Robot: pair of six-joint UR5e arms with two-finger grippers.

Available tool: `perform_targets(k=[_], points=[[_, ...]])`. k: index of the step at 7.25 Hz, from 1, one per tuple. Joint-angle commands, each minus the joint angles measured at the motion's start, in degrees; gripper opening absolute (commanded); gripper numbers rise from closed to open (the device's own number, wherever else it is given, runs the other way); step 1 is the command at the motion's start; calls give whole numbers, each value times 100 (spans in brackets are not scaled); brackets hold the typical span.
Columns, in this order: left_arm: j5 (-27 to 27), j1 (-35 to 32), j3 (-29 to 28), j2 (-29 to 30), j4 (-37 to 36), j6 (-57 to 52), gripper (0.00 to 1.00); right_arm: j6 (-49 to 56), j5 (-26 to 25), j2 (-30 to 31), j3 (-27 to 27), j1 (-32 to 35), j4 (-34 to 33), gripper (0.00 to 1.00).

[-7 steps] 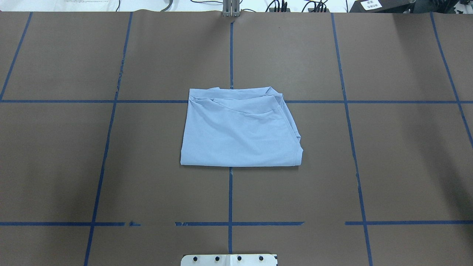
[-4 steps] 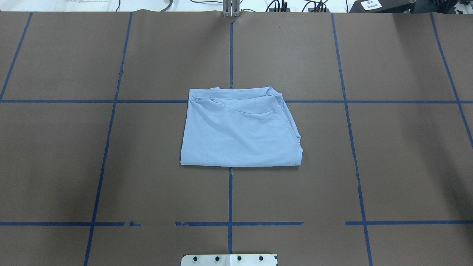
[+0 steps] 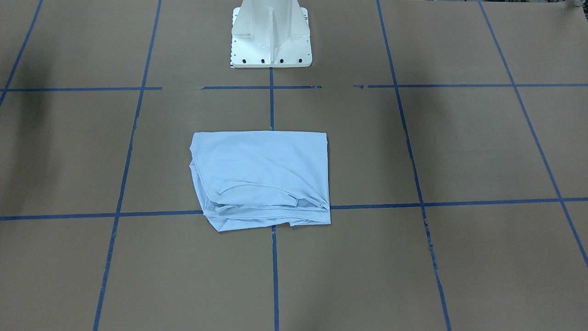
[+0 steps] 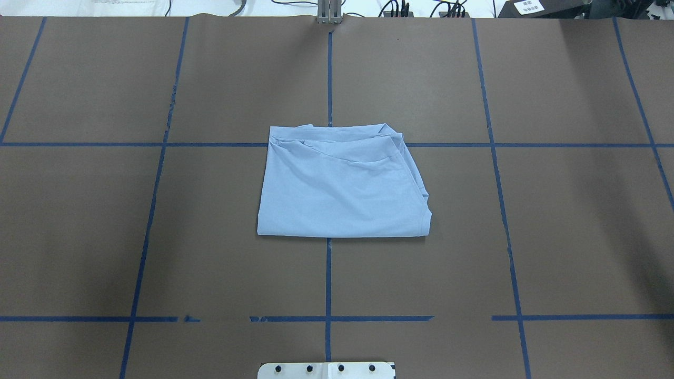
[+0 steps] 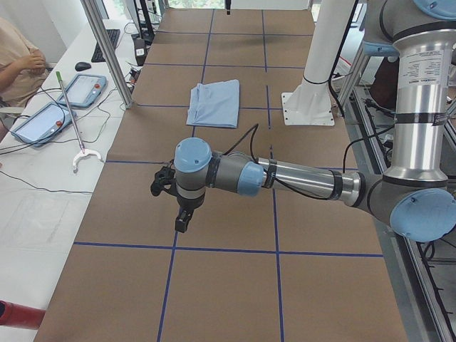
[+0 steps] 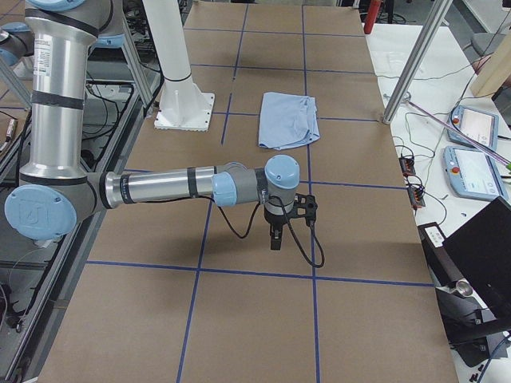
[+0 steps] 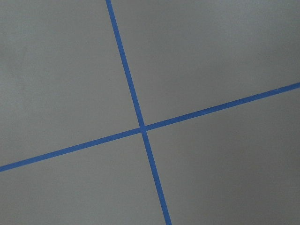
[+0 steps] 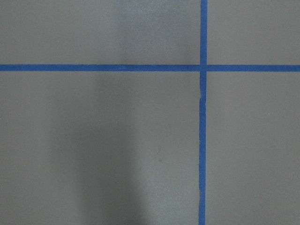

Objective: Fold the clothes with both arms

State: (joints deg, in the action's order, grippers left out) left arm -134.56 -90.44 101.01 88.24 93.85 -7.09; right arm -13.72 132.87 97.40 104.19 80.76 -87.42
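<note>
Lying folded into a compact rectangle at the centre of the table [image 4: 579, 237], the T-shirt [image 4: 342, 184] straddles the blue tape cross [image 4: 328, 273]; in the overhead view its clean crease faces 6 o'clock, toward the pedestal base [image 4: 326, 370], and its stacked edges face 12 o'clock; the folding looks finished; the left gripper [image 5: 182, 219] hangs well apart toward 9 o'clock and the right gripper [image 6: 275, 237] toward 3 o'clock, probably parked clear so the cloth lies undisturbed; whether either claw is released or clenched cannot be told.
</note>
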Motion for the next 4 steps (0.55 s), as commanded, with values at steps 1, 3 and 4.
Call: perform_targets(k=[1,3,4], points=[[0,0,6,0,10,6,100,0,3,-10,-21,1,-3,100],[-9,0,15,9,2,-3,100,-8,3,-28,-13,1,14,100],[-9,0,6,9,2,-3,100,-17,3,-19,-13,1,49,100]])
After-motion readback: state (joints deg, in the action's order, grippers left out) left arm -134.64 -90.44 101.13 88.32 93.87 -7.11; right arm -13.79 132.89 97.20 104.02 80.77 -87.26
